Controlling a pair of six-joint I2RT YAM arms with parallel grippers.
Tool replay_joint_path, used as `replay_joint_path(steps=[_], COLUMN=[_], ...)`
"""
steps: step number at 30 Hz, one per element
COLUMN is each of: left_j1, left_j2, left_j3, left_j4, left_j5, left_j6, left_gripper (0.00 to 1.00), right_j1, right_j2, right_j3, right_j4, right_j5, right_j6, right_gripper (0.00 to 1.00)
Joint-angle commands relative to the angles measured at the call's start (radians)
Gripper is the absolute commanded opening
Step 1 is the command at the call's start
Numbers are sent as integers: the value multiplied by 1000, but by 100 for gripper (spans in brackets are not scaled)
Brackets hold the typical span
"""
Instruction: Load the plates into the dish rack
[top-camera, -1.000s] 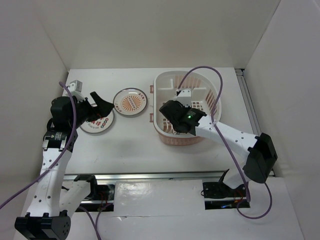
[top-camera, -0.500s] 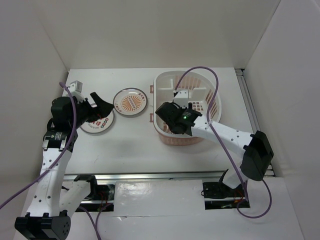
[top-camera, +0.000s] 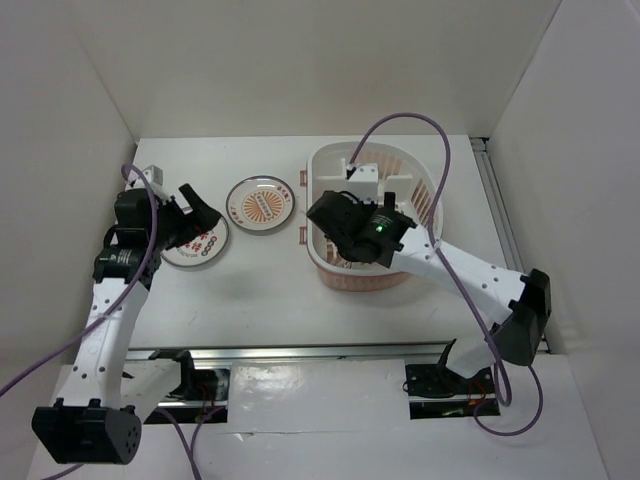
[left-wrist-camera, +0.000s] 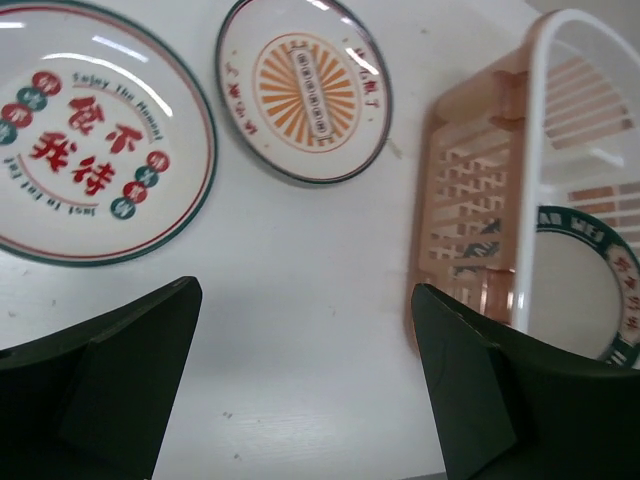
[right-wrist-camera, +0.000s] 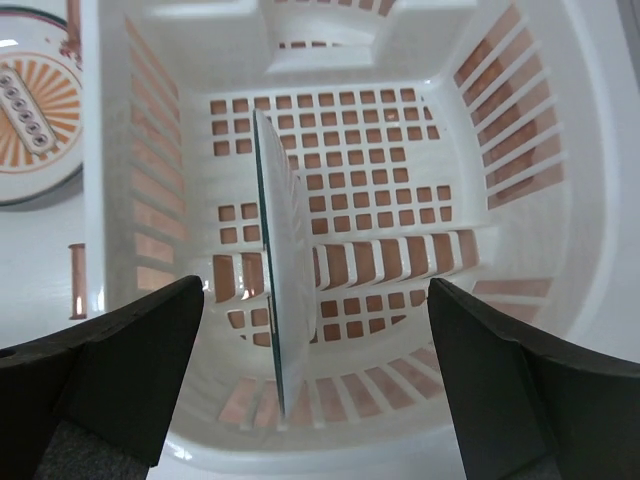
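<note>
A white table (top-camera: 260, 300) sits boxed in by plain white walls (top-camera: 300, 60) under even light.

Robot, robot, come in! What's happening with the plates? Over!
Left gripper open, right gripper open above dish rack. Teal-rimmed plate standing on edge inside. Red-lettered plate and orange plate on table, unloaded. Nothing blocking.
</note>
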Motion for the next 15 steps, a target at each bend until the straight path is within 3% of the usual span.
replay_joint_path(steps=[1, 4, 9, 15], left_j1=[14, 15, 94, 136], left_j2=[33, 13, -84, -194], left_j3=[-35, -179, -484, -705], left_j4=[-45, 5, 168, 366], left_j5=[-105, -126, -123, -126], left_j6=[-115, -236, -418, -554], left_gripper=[100, 100, 100, 100], right_j1=[35, 47, 47, 47], right_j2=[-117, -178, -338, -344], right_j3=[89, 89, -29, -6], right_j4=[-95, -44, 233, 258], right_j5=[105, 80, -214, -378], right_j6=[-11, -101, -385, -465], right_gripper=[100, 100, 100, 100])
